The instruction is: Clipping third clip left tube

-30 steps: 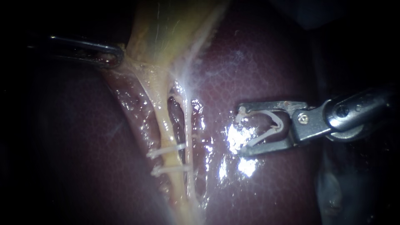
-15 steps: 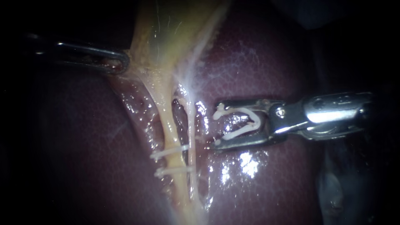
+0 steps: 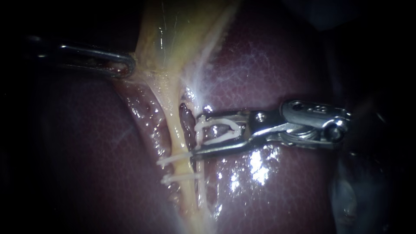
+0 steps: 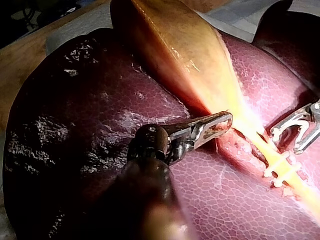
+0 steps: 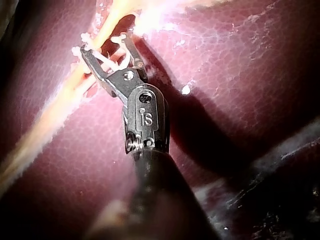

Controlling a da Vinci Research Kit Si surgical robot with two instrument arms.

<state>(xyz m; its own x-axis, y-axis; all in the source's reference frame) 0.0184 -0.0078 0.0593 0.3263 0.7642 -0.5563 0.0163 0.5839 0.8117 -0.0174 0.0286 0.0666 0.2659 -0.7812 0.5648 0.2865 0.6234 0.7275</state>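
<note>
The yellow left tube (image 3: 172, 130) runs down from the gallbladder (image 3: 173, 34), with a thinner pale right tube (image 3: 199, 171) beside it. Two white clips (image 3: 173, 158) (image 3: 180, 177) sit across the left tube. My right instrument (image 3: 197, 135) holds an open white clip (image 3: 219, 132) between its spread jaws. The jaw tips are at the thin right tube, just above the upper clip and right of the left tube. In the right wrist view the jaws (image 5: 102, 47) reach the tubes. My left instrument (image 3: 125, 67) (image 4: 225, 122) is shut on tissue at the gallbladder's neck.
Dark red liver (image 3: 268, 65) lies under and around the tubes, wet and shiny below the right instrument. In the left wrist view the liver (image 4: 75, 125) rests on a pale cloth (image 4: 75, 30), and my right instrument (image 4: 286, 140) shows beyond the tubes.
My right instrument has moved left across the liver with its clip, from well right of the tubes up to the thin right tube. The left instrument has held still.
</note>
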